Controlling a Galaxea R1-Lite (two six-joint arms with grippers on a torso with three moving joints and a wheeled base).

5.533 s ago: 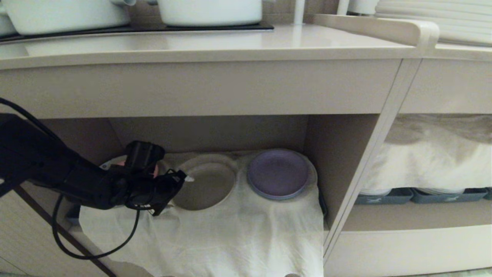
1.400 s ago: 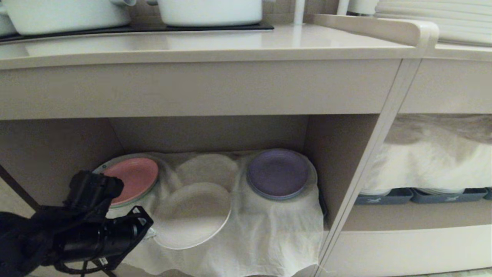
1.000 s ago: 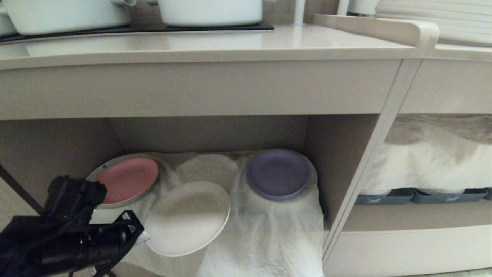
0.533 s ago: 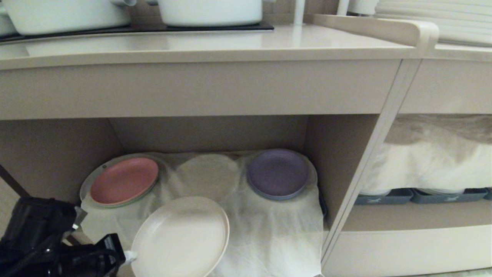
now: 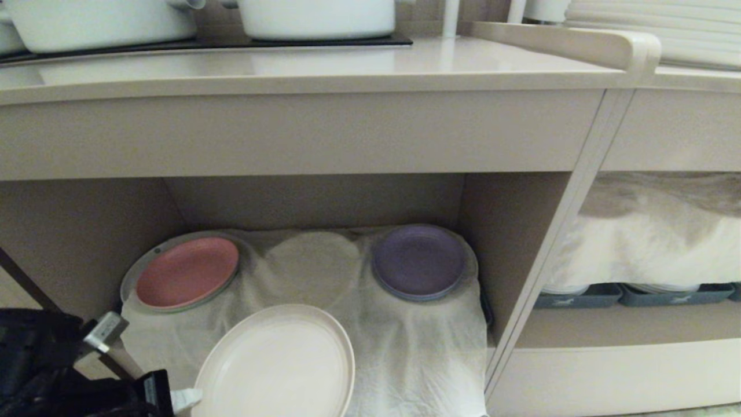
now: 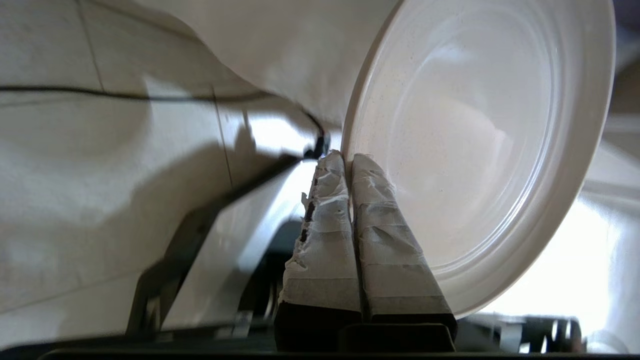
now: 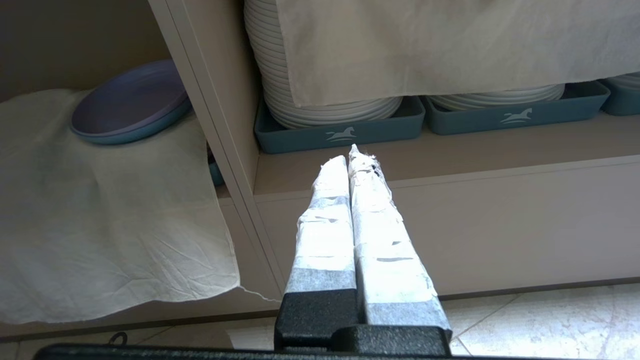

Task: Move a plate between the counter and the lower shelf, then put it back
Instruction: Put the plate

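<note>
Cream and matte, the plate hangs in front of the lower shelf, out past the white cloth that drapes over the shelf's front edge, pinched at its rim by the left gripper, whose taped fingers are pressed together on the thin edge. An edge grip suits a flat dish that offers no other hold and, by the look of it, carries the plate clear of the shelf toward the counter above. Behind it on the shelf sit a pink plate and a purple plate. The left arm is mostly cut off, the plate's lower edge runs out of the head view, and the tray under the cloth is hidden. The right gripper hangs closed and empty before the neighbouring niche.
</note>
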